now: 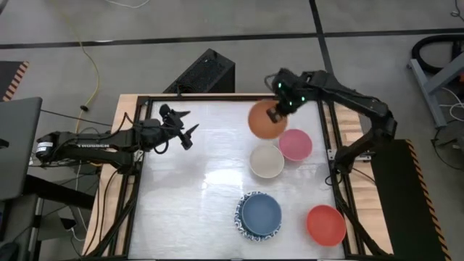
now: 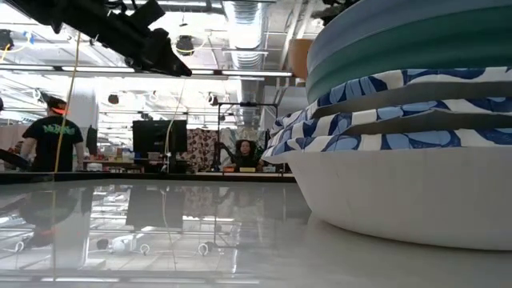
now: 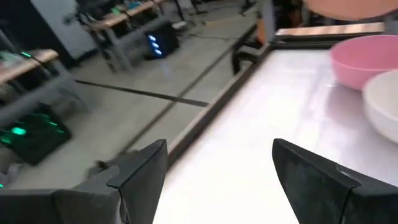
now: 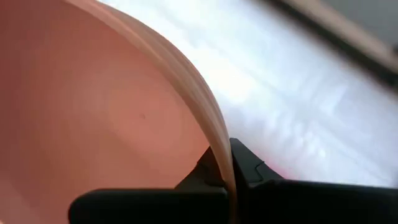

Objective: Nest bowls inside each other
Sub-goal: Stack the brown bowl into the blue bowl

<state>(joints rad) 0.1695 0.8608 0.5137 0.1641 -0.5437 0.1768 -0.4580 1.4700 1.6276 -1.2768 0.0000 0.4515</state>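
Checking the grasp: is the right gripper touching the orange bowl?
Touching. The right wrist view shows the right gripper shut on the orange bowl, fingers pinching its rim.

Right arm reaches in from three o'clock toward twelve, its right gripper (image 1: 274, 114) pinched tight on the orange bowl's (image 1: 265, 120) rim, while the left arm lies stretched from nine o'clock, left gripper (image 1: 185, 127) spread wide, holding nothing.

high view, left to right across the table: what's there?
left gripper, open → stack topped by the blue bowl → red bowl. Orange bowl, shut in the right gripper, and cream bowl overlap the stack's span; pink bowl overlaps too.
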